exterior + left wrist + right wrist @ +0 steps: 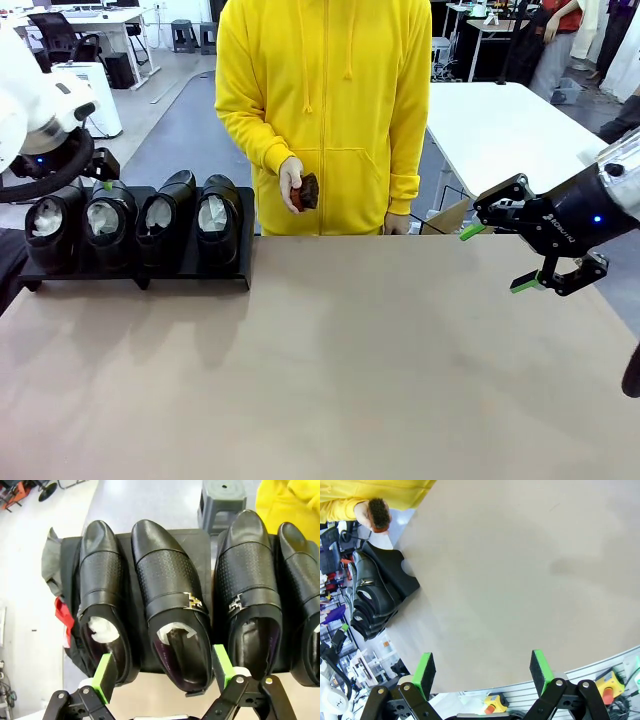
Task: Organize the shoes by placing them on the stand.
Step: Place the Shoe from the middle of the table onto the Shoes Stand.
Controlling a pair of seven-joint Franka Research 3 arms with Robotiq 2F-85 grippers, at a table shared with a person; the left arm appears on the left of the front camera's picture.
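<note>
Four glossy black shoes (108,218) with white paper inside stand side by side on the low black stand (150,272) at the table's far left. In the left wrist view my left gripper (164,672) hovers open just over the heel of the second shoe (170,600), one green pad on each side of it, touching nothing. Its neighbours (102,595) (250,590) sit close by on the stand (200,545). My right gripper (498,258) hangs open and empty above the table's right side; its wrist view shows the shoes (370,595) far off.
A person in a yellow hoodie (325,90) stands at the far edge, holding a small dark brown brush (305,191) in one hand. The beige tabletop (380,360) stretches bare from the stand to the right edge. A white table (510,125) lies beyond.
</note>
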